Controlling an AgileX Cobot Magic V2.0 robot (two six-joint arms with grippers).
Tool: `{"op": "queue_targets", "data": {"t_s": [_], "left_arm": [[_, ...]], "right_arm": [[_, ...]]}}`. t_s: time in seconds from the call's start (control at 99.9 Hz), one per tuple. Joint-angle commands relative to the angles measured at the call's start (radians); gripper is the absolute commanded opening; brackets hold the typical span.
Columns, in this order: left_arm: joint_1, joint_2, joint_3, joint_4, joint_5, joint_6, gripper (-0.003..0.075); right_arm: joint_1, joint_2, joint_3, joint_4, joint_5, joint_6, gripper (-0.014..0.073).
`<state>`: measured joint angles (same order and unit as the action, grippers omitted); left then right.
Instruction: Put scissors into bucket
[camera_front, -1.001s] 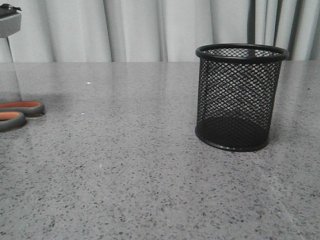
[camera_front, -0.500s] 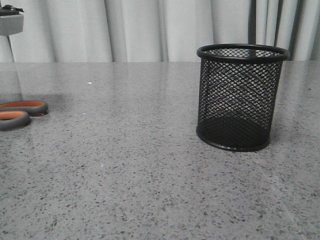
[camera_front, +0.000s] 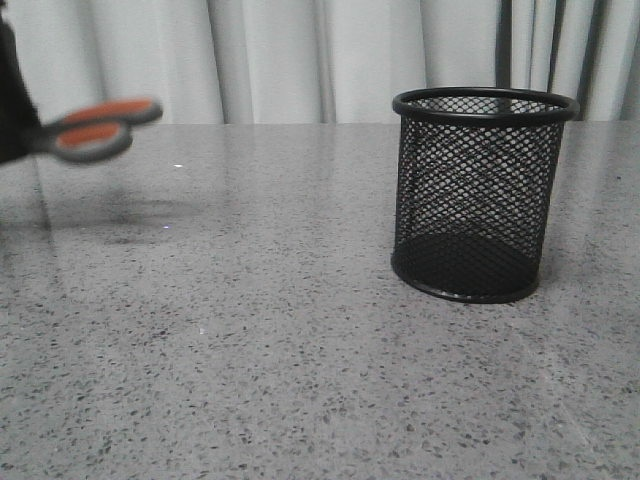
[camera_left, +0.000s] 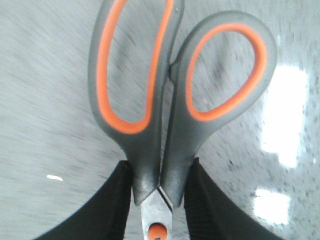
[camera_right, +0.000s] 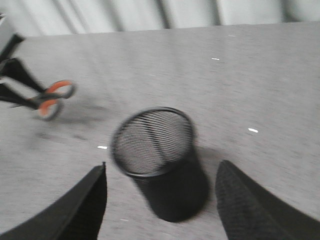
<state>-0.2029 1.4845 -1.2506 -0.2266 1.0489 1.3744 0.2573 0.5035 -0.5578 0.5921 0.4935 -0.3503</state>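
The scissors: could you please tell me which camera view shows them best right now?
The left wrist view: the scissors fill it, handle loops sharp, clamped at the neck in the left gripper. The front view catches only blurred handles at its left edge; the right wrist view shows them small and blurred.

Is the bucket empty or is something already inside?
Empty: the bucket shows only bare mesh inside; the scissors are outside it.

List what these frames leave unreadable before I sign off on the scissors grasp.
- Scissors blades: front view cuts them off at the left edge; in the left wrist view the left gripper fingers and the frame bottom hide them.
- Right gripper finger bases: cropped by the right wrist view's bottom edge.
- Bucket interior: motion blur in the right wrist view; mesh obscures it from the front.
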Motion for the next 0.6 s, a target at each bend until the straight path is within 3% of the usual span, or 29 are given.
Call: {"op": "queue_targets", "data": {"t_s": [0.0, 0.16, 0.38, 0.59], "left_arm": [[-0.066, -0.110, -0.024, -0.047, -0.073, -0.011, 0.0095], [-0.250, -0.213, -0.024, -0.047, -0.090, -0.011, 0.0095], [-0.523, -0.275, -0.024, -0.049, -0.188, -0.011, 0.0095], [-0.662, -0.289, -0.024, -0.049, -0.285, -0.056, 0.0095]], "right_arm": [[0.040, 0.011, -0.061, 0.147, -0.054, -0.059, 0.0421], [0.122, 0.030, -0.110, 0.317, -0.071, -0.066, 0.0421], [0.208, 0.170, -0.189, 0.389, 0.018, -0.066, 0.0421], [0.251, 0.291, -0.235, 0.461, 0.054, -0.083, 0.0421]]}}
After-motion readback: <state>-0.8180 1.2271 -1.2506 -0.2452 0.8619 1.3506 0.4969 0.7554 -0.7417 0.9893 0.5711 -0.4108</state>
